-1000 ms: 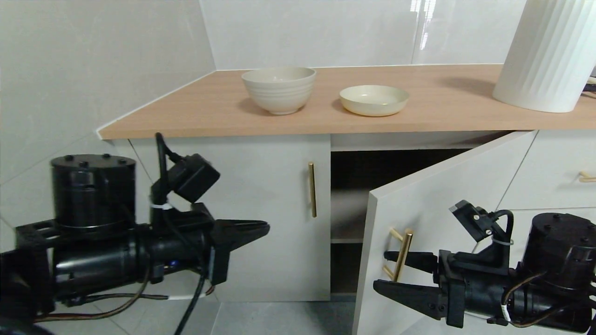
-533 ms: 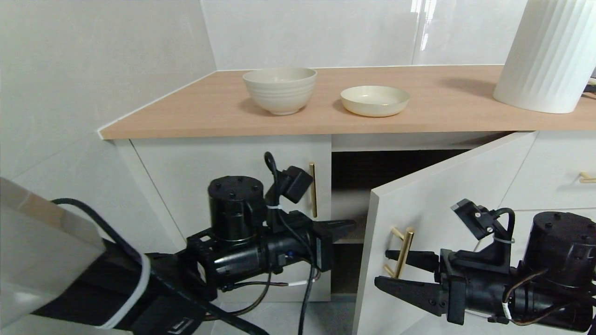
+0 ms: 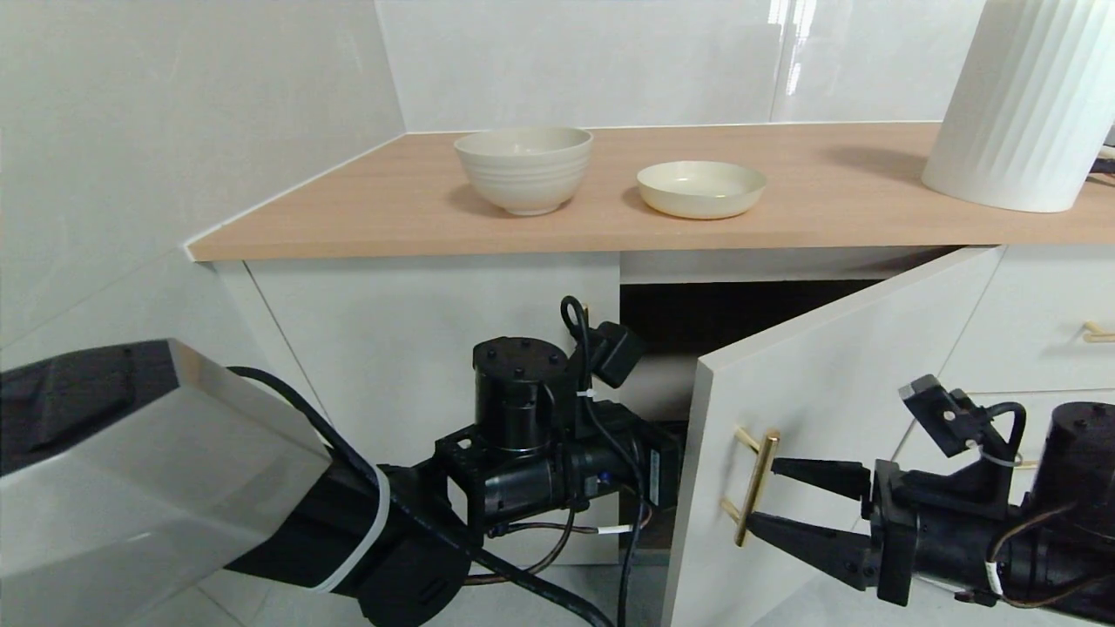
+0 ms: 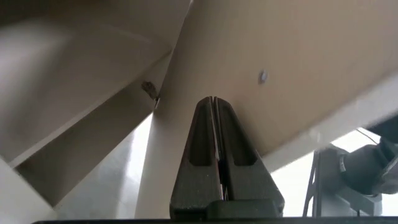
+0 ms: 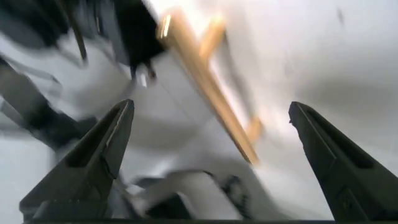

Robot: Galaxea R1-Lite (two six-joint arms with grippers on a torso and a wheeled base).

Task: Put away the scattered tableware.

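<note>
A cream bowl (image 3: 523, 168) and a shallow cream dish (image 3: 701, 188) stand side by side on the wooden countertop (image 3: 392, 218). Below them, the right cabinet door (image 3: 810, 392) hangs half open. My left arm (image 3: 557, 453) reaches into the opening. Its gripper (image 4: 213, 102) is shut on nothing, tips against the door's inner face (image 4: 292, 56). My right gripper (image 3: 762, 493) is open on the door's outer side. Its fingertips (image 3: 788, 468) sit level with the gold handle (image 3: 756, 483), unclamped. The right wrist view has that handle (image 5: 205, 87) in the gap of the right gripper (image 5: 210, 106).
A tall white ribbed vase (image 3: 1028, 104) stands at the counter's right end. The left cabinet door (image 3: 418, 348) is closed. A shelf inside the cabinet (image 4: 81, 130) is dim. A drawer with a gold pull (image 3: 1099, 330) lies to the far right.
My left arm swung right and forward, from in front of the closed door into the cabinet opening. My right gripper drew back rightward, so its fingertips no longer pass the handle.
</note>
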